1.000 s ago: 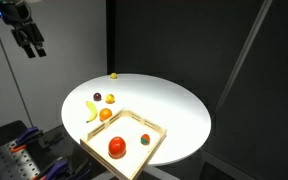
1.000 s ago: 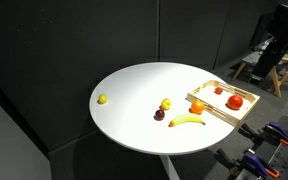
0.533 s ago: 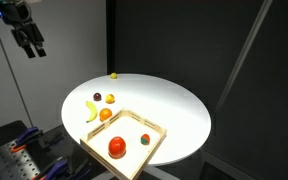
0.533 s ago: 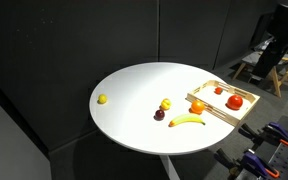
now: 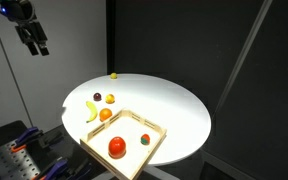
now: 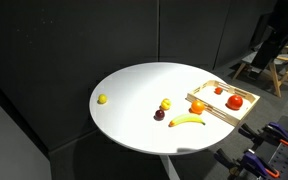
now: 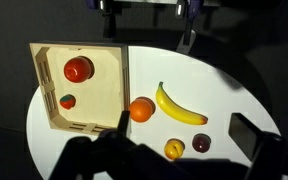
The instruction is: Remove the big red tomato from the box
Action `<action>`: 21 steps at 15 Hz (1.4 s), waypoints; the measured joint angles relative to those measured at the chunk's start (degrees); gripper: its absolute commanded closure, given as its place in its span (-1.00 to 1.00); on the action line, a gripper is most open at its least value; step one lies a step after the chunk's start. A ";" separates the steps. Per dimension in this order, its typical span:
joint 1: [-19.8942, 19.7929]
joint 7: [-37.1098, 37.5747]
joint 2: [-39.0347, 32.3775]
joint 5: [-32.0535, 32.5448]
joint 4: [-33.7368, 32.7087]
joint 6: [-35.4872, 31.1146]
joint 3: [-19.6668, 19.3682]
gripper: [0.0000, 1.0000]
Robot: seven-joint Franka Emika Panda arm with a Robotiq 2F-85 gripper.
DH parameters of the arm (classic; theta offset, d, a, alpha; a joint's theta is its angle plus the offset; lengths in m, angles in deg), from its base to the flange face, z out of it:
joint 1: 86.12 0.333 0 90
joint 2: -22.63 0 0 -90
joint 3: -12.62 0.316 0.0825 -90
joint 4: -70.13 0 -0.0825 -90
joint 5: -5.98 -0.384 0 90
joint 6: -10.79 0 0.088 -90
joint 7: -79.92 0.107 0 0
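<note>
The big red tomato lies inside the box, a shallow light-wood tray at the edge of the round white table. A smaller red-and-green piece shares the tray. My gripper hangs high above and well away from the table, open and empty. In the wrist view its dark fingers frame the lower part of the picture, far apart, with the tray off to the upper left.
Just outside the tray sit an orange fruit and a banana, with a yellow-orange fruit and a dark red one nearby. A small yellow fruit lies alone across the white table. Dark and grey panels surround the scene.
My gripper has shifted slightly up and sideways, still high off the table. The fruits and the tray have not moved.
</note>
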 measured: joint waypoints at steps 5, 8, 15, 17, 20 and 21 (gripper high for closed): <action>-1.02 -0.07 -0.06 0.00 -1.46 0.00 -4.31 -1.00; -2.52 -0.71 -0.38 0.00 -2.57 0.01 -6.67 -1.00; -4.44 -8.78 -3.15 -0.06 -5.66 0.22 -14.83 -1.00; -5.11 -10.87 -4.57 -0.06 -6.63 0.25 -16.75 -1.00; -6.92 -12.49 -6.99 0.02 -7.81 0.25 -18.37 -1.00; -7.63 -12.83 -7.85 0.05 -8.12 0.17 -18.68 -1.00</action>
